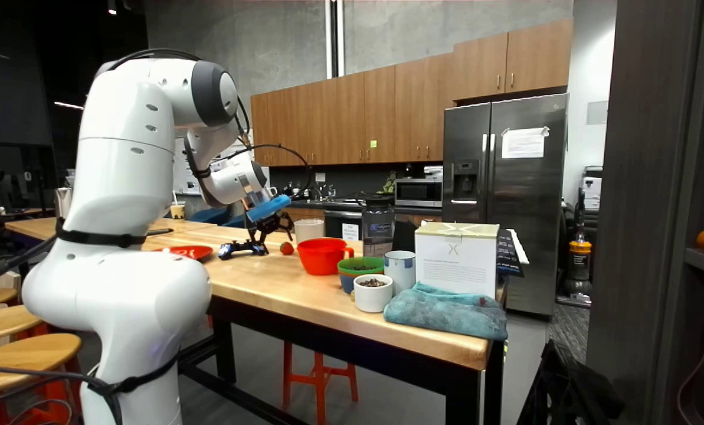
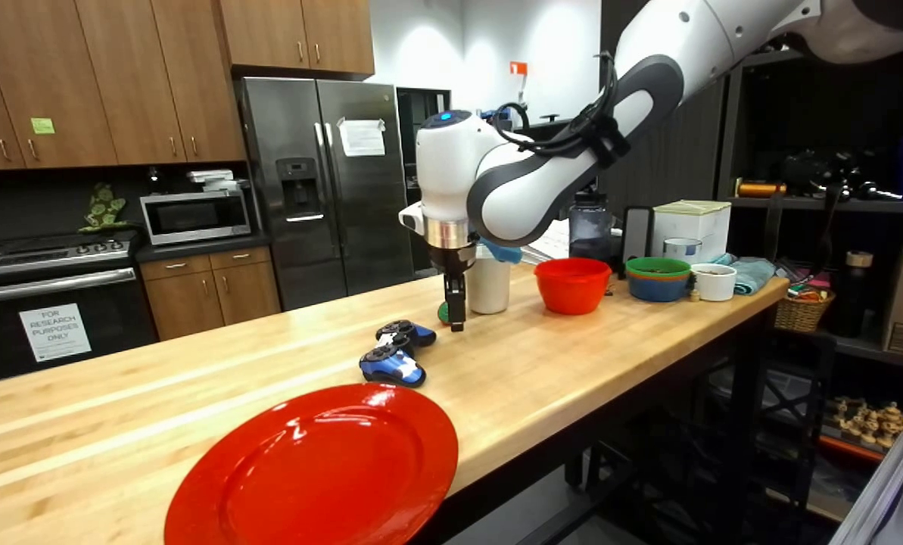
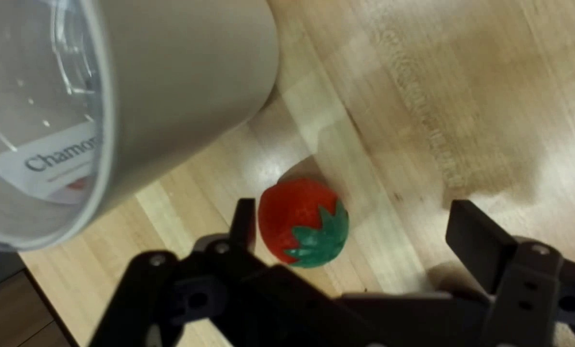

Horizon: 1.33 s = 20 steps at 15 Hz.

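Black fingers (image 3: 480,246) (yep, mine) are spread wide across the wrist view's bottom. Strawberry (image 3: 299,217) shows mid-frame between them, pale container (image 3: 186,86) hogging the upper left.

The counter (image 2: 542,363) was smooth, shiny wood, the plate (image 2: 322,469) glossy, the claw (image 3: 355,222) matt, the strawberry (image 3: 301,221) plastic-looking, the towel (image 1: 446,314) dull cloth.

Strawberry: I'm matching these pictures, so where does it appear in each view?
In an exterior view: strawberry left of centre, slightly below middle.
In an exterior view: strawberry near centre, partly hidden by the jaws.
Wrist view: strawberry just below centre, seen between the open jaws.
Shared landmark: the beige cup near it.
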Available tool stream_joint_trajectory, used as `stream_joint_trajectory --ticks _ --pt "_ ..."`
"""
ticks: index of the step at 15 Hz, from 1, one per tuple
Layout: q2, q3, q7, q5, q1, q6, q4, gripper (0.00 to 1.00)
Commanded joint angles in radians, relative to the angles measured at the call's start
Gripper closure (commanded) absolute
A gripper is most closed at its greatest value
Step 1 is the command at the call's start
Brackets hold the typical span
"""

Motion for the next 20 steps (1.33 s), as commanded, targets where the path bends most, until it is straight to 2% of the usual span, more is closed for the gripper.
stream_joint_trajectory --ticks 1,7,14,16,20 --pt "-0.013 0.0 -0.037 0.034 0.001 -0.054 0.009 0.0" --pt "-0.006 0.011 -0.046 0.098 -0.003 -0.005 0.004 0.0" --pt "-0.015 0.03 -0.122 0.201 -0.008 -0.034 0.001 0.0" --pt "-0.014 0.025 -0.112 0.196 -0.004 -0.019 -0.002 0.0" --pt "-0.014 0.004 -0.06 0.113 0.001 0.065 -0.015 0.0"
